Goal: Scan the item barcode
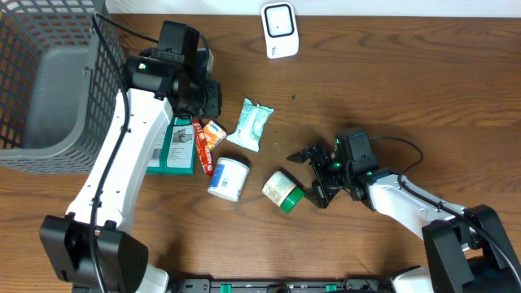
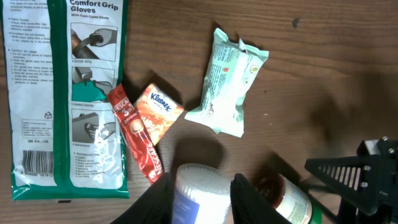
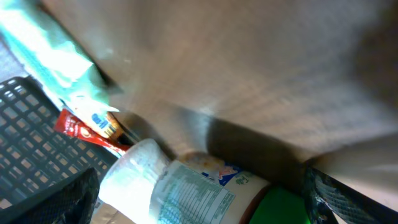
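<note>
brown wood-grain worktop (image 1: 407, 81). at its left edge, grey mesh basket (image 1: 49, 89). beside it, flat glossy green-and-white glove pack (image 2: 62, 93). above that pack, left hand (image 2: 202, 186), narrowly parted, holding nothing. right of centre, right hand (image 1: 308, 177), spread wide, empty. near centre, crinkled pale-green wipes packet (image 2: 227, 81). toward the front edge, round white tub (image 1: 228, 177); just beside the right hand, green-capped bottle (image 1: 282, 191) on its side. at the far edge, white rounded scanner (image 1: 279, 30). by the gloves, orange tissue pack (image 2: 158, 112), thin red sachet (image 2: 140, 140).
</note>
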`<state>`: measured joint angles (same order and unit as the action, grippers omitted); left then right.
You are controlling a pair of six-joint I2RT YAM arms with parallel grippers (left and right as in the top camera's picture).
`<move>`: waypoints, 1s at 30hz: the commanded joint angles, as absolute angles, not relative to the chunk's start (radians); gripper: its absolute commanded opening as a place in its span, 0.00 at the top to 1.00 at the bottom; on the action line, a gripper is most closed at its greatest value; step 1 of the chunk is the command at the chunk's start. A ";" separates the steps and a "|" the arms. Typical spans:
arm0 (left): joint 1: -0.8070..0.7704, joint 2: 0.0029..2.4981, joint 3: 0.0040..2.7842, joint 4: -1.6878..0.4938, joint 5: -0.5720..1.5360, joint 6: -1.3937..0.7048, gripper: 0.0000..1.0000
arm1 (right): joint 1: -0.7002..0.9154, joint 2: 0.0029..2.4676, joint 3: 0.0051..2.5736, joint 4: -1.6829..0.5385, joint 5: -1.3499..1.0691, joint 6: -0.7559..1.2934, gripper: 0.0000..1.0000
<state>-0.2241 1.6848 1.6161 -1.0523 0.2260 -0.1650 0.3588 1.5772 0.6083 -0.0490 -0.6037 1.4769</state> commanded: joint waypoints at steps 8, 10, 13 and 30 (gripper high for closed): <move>-0.227 1.679 1.622 -1.065 0.221 -0.177 0.67 | 0.361 1.586 0.602 -0.171 -0.607 1.353 0.01; -0.238 1.679 1.613 -1.065 0.221 -0.177 0.67 | 0.361 1.586 0.602 -0.172 -0.606 1.307 0.01; -0.269 1.682 1.601 -1.064 0.220 -0.177 0.67 | 0.335 1.581 0.602 -0.145 -0.604 1.308 0.01; -0.369 1.738 1.601 -1.060 0.078 -0.181 0.67 | 0.184 1.530 0.681 0.078 -0.651 1.161 0.01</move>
<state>-0.3866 1.7351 1.6096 -1.0580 0.1329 -0.1650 0.2035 1.5730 0.6292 0.1711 -0.6304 1.2747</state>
